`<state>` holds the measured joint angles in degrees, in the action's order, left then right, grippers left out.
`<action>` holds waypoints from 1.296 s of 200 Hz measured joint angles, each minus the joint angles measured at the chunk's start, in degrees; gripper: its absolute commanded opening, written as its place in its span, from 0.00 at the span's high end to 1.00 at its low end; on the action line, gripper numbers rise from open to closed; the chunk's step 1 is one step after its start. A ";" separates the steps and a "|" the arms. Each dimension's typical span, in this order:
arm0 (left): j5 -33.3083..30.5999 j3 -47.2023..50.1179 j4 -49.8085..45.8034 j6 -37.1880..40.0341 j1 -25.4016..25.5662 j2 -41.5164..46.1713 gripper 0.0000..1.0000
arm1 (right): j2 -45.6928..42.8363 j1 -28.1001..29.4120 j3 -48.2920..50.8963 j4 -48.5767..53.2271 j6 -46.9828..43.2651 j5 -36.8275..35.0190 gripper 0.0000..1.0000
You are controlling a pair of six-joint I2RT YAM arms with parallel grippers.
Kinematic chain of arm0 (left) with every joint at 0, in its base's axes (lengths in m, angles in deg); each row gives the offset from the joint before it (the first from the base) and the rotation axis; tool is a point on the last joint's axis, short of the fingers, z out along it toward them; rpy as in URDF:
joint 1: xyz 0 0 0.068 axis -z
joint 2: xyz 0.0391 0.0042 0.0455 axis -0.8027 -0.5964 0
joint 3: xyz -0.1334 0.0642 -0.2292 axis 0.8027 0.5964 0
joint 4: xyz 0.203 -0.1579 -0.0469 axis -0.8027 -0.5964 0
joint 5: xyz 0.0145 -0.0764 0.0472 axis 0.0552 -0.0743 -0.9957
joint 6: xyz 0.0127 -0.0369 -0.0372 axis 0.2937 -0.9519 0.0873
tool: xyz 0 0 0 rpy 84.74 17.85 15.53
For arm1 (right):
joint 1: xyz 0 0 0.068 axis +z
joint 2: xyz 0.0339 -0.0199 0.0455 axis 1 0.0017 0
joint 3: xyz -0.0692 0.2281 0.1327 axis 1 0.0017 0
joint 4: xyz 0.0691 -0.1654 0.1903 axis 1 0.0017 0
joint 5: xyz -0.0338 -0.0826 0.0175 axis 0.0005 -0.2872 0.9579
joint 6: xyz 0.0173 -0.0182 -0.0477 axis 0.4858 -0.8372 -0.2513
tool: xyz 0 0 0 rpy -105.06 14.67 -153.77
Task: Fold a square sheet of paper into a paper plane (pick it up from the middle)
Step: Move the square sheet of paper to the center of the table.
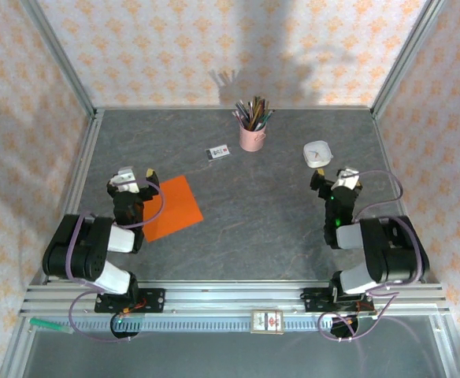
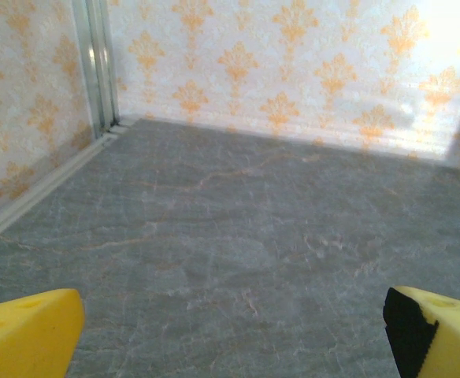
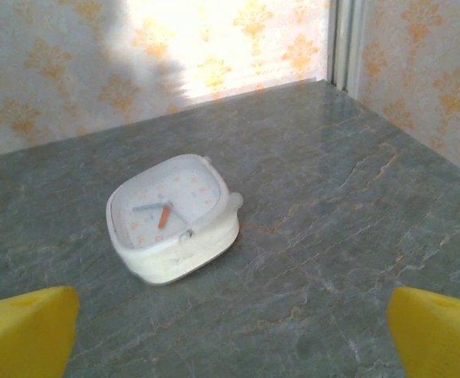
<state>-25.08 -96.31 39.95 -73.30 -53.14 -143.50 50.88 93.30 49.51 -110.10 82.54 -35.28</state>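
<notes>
The square sheet of paper (image 1: 172, 208) lies flat and unfolded on the table (image 1: 254, 236), left of centre in the top view, with one corner pointing toward the lower left of the frame beside the left arm. The left gripper (image 1: 135, 178) stands just left of the sheet's upper left edge. In its wrist view, the left gripper (image 2: 230, 335) has its yellow fingers (image 2: 25, 335) spread wide with nothing between them. The right gripper (image 1: 336, 181) is well apart from the sheet in the right half of the frame. It is likewise spread and empty (image 3: 230, 335), and faces a white clock (image 3: 173, 216). The step in hand appears to be the first pick-up. The left gripper should travel right until it is centred over the sheet, then descend vertically with both fingertips on the paper, and close slowly so the middle buckles into a ridge to pinch. Thin paper will probably slide on the smooth surface, so the downward pressure should be light and even.
</notes>
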 measured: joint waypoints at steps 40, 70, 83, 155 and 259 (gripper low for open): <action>-8.15 -13.62 -28.13 -12.72 -0.02 13.86 0.01 | -15.21 -0.17 -15.04 21.51 9.40 -4.26 0.00; -7.13 -21.62 -48.11 -23.47 1.49 18.93 0.01 | -22.40 0.44 -19.15 33.18 16.41 -2.69 0.00; -6.49 -22.86 -56.08 -26.47 4.00 20.74 0.01 | -23.87 2.49 -19.23 37.53 18.49 -2.45 0.00; -3.58 -28.89 -85.59 -29.55 8.57 20.31 0.01 | -8.17 19.02 -35.39 60.19 21.59 2.36 0.00; 1.95 -34.67 -93.50 -30.25 14.53 7.23 0.01 | -2.75 21.49 -41.16 71.47 17.86 9.99 0.00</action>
<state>-23.13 -130.97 -53.56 -103.55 -38.60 -136.26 48.13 114.79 8.35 -38.63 100.39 -25.29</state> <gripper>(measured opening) 0.991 0.997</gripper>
